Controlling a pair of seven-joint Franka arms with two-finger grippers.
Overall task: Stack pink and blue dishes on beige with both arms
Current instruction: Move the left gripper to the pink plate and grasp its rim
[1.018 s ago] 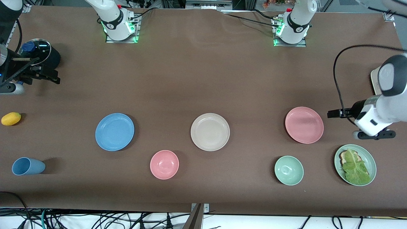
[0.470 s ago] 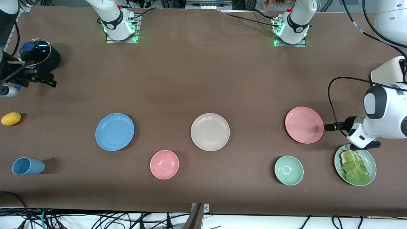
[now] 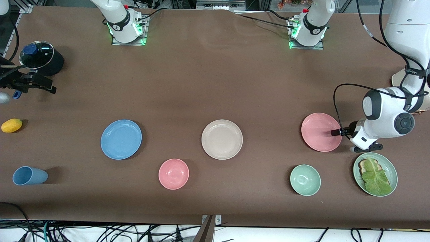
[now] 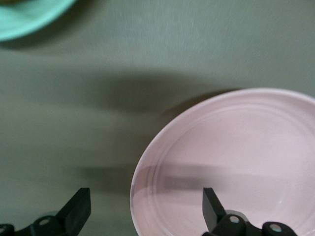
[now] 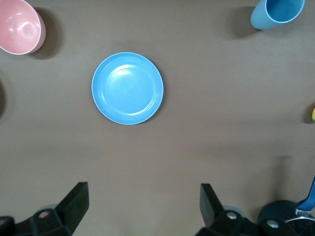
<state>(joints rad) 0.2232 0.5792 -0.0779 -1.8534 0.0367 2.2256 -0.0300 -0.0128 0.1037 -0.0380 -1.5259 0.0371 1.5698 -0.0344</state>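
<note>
Three flat plates lie in a row across the middle of the brown table [image 3: 201,84], all rim-up and level; being round, none has a long axis or a pointing direction. From the right arm's end: the blue plate [image 3: 121,139], the beige plate [image 3: 222,139] at centre, and the pink plate [image 3: 320,131] toward the left arm's end. They are well apart, with nothing stacked on any of them.

The right gripper [image 3: 37,84] hangs above the table at the right arm's end, beside a dark pot with a glass lid [image 3: 41,61]; in the right wrist view its fingers [image 5: 74,201] stand wide apart and empty, with the blue plate [image 5: 127,88] well clear of them.

The left gripper [image 3: 336,132] is over the edge of the pink plate that faces the left arm's end. In the left wrist view its fingers [image 4: 76,209] are spread wide, one on each side of the pink plate's [image 4: 236,162] rim, gripping nothing.

Nearer the front camera lie a blue cup [image 3: 29,175] on its side, a pink bowl [image 3: 173,173], a green bowl [image 3: 305,179] and a green plate with lettuce [image 3: 375,173]. A yellow fruit [image 3: 11,125] sits at the right arm's end.
</note>
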